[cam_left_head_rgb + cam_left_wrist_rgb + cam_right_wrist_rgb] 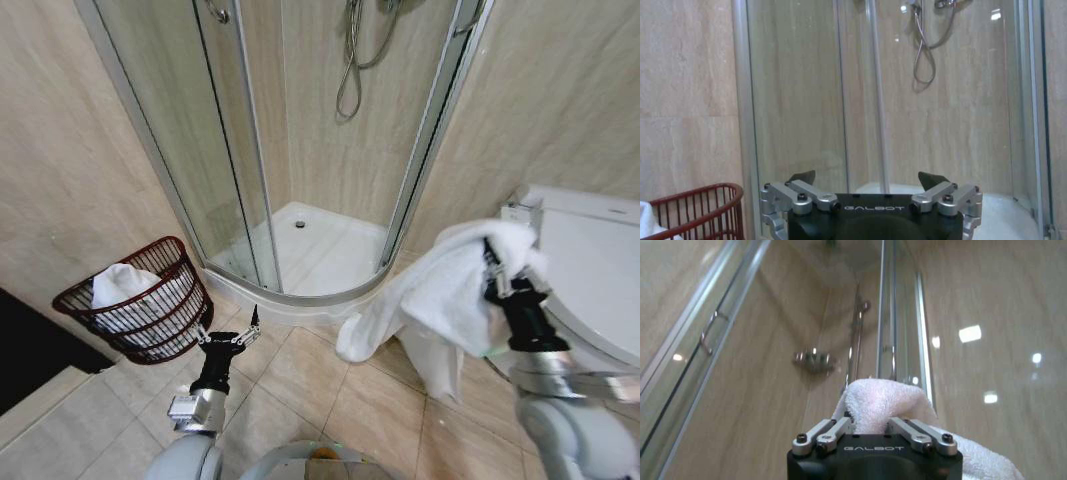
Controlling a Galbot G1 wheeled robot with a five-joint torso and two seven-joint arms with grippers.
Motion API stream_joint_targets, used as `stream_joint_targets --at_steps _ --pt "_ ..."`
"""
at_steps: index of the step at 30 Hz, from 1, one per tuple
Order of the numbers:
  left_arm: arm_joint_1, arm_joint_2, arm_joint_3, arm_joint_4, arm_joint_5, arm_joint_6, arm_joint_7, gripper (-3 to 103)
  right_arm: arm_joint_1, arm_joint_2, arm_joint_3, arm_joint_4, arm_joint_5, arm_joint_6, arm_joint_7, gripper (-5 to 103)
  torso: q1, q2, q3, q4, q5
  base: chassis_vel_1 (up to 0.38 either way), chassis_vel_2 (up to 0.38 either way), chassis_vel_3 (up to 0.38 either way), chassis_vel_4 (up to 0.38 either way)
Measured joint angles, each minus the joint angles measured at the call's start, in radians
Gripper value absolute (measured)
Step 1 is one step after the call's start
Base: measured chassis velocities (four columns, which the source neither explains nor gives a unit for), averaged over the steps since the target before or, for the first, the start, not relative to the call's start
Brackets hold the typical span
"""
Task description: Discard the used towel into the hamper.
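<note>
The right gripper (497, 272) is clamped on a white towel (440, 295), raised in front of the toilet (590, 270) at the right of the head view; in the right wrist view its fingers (833, 429) close on a bunched fold of the cloth, which in the head view hangs in long folds below and to the left of the claw, clear of the floor. The left gripper (229, 332) sits low over the tiled floor (310, 385) with its fingers spread apart and nothing between them, just beside the hamper (180, 325). The hamper stands against the left wall, tilted slightly, and already holds a white cloth (120, 285) that rises to about its rim. Between the two grippers lies open floor, bounded behind by the curved raised edge of the shower tray (300, 300) and its glass doors (215, 140). The toilet closes the right side.
</note>
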Motion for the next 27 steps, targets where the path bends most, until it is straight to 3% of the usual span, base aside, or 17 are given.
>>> stream_joint_targets --at_steps 5,10,11,14,20,27 --pt "0.000 0.000 0.000 0.000 0.000 0.000 0.000 100 -0.003 -0.010 0.043 0.049 0.025 0.015 0.024 14 0.000 0.000 0.000 -0.0001 0.0000 0.000 0.000 0.000 0.000" --pt "0.000 0.000 0.000 0.000 0.000 0.000 0.000 100 -0.017 -0.025 0.164 0.061 0.093 0.017 0.032 14 0.000 0.002 0.002 -0.0001 0.0004 0.000 0.000 0.000 0.000" --pt "0.000 0.000 0.000 0.000 0.000 0.000 0.000 100 -0.022 -0.038 0.256 0.061 0.137 0.016 0.032 14 0.000 0.008 0.008 -0.0001 0.0000 0.000 0.000 0.000 0.000" --pt "0.000 0.000 0.000 0.000 0.000 0.000 0.000 100 -0.029 -0.065 0.379 0.060 0.204 0.005 0.007 14 0.000 0.021 0.019 -0.0002 -0.0001 0.000 0.000 0.000 0.000" --pt "0.000 0.000 0.000 0.000 0.000 0.000 0.000 100 -0.036 -0.082 0.450 0.057 0.251 0.000 0.006 14 0.001 0.045 0.042 -0.0001 0.0000 0.000 0.000 0.000 0.000" --pt "0.000 0.000 0.000 0.000 0.000 0.000 0.000 100 -0.046 -0.070 0.459 0.055 0.256 0.006 0.011 14 0.006 0.073 0.066 -0.0001 0.0000 0.000 0.000 0.000 0.000"
